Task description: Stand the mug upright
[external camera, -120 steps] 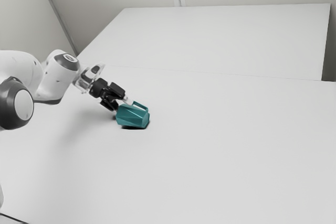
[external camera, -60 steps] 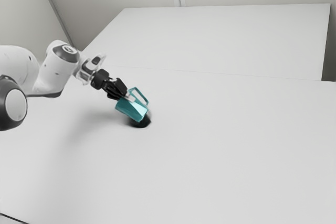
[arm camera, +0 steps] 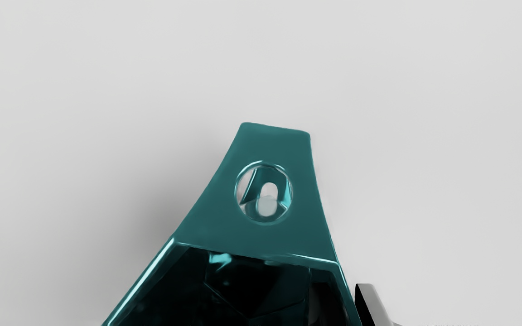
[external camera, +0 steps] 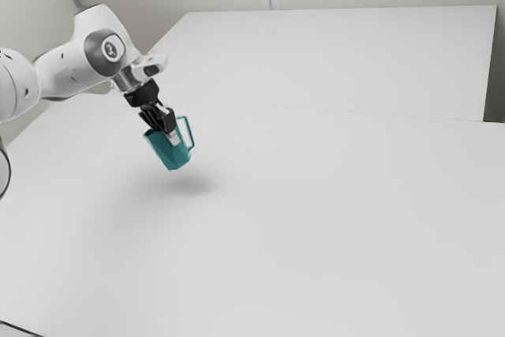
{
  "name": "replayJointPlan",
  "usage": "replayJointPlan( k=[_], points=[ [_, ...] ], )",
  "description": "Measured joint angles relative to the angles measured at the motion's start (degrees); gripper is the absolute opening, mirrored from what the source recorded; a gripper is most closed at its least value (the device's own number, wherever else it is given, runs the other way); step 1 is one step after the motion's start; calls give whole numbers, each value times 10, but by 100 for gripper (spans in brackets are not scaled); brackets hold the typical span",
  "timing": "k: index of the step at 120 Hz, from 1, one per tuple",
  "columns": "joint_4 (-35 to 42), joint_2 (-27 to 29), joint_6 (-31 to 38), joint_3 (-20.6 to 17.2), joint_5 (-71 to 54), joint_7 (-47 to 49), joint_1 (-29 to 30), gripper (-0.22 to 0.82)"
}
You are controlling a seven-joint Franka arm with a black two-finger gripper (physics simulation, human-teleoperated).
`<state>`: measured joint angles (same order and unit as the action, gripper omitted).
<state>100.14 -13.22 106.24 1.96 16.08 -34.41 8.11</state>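
Note:
The gripper [external camera: 170, 133] hangs over the table in the exterior view, shut on the teal mug [external camera: 173, 157] near its rim. Held in the air above its shadow, the mug leans, its mouth toward the exterior view's upper left, its handle on the exterior view's right. In the wrist view, the gripper [arm camera: 343, 301] has one finger outside the mug's wall and a dark finger shape inside. That view looks into the mug [arm camera: 261, 242] over its rim, with the wide handle top and its round hole beyond. The mug's lower part is hidden there.
The white table [external camera: 316, 226] extends beneath the mug and toward the exterior view's right. Behind it a large white panel [external camera: 339, 61] stands in the background. A dark cable [external camera: 22, 328] lies at the exterior view's lower left.
From lying on the table, the mug has risen into the air with my gripper, shifted toward the exterior view's left and turned closer to upright. The arm has lifted and drawn back.

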Motion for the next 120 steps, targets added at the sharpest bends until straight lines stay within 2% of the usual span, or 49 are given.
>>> replayJointPlan(
  k=[21,47,68,95,104,120],
  points=[
    [44,4,88,-1,-88,67,-17,-14],
    [80,-4,167,-2,-124,134,-36,-14],
    [127,3,199,-5,-130,173,-37,-15],
    [133,-2,216,-5,-133,211,-37,-16],
    [133,-3,218,-5,-132,220,-37,-12],
    [133,-4,223,-5,-130,232,-37,3]
  ],
)
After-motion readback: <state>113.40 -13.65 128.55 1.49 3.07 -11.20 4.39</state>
